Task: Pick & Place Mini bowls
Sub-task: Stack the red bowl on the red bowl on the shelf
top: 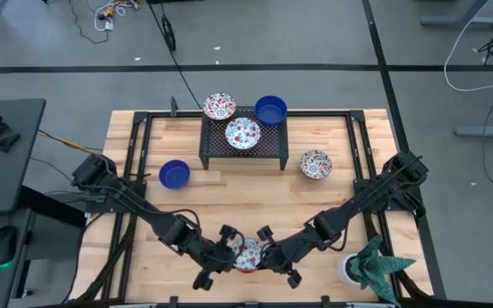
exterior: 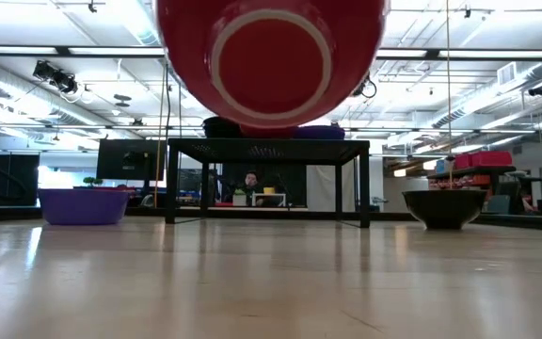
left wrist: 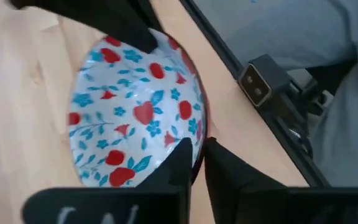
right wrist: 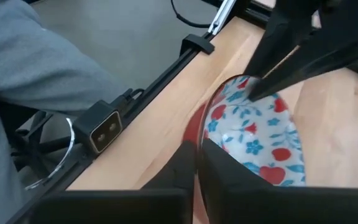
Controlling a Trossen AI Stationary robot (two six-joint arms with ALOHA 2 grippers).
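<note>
A mini bowl, white inside with a red-and-blue flower pattern and red outside, hangs above the table's near edge between my two grippers. My left gripper is shut on its left rim and my right gripper on its right rim. On the black rack at the back sit two more floral bowls and a blue bowl. Another blue bowl and a floral bowl stand on the tabletop. My left gripper pinches the bowl's rim, one finger inside the bowl and one outside on the red wall. It comes slanting down from the table's left. The bowl is lifted clear of the table. My right gripper pinches the opposite rim, one finger inside on the floral face and one outside on the red wall. It comes slanting down from the table's right. The bowl hangs between both grippers, its whitish foot ring showing in the low view.
A white pot with a green plant stands at the near right corner, close to my right arm. The black rack stands in the far middle. Bare wood lies between the rack and the held bowl. A black frame rail runs along the near edge.
</note>
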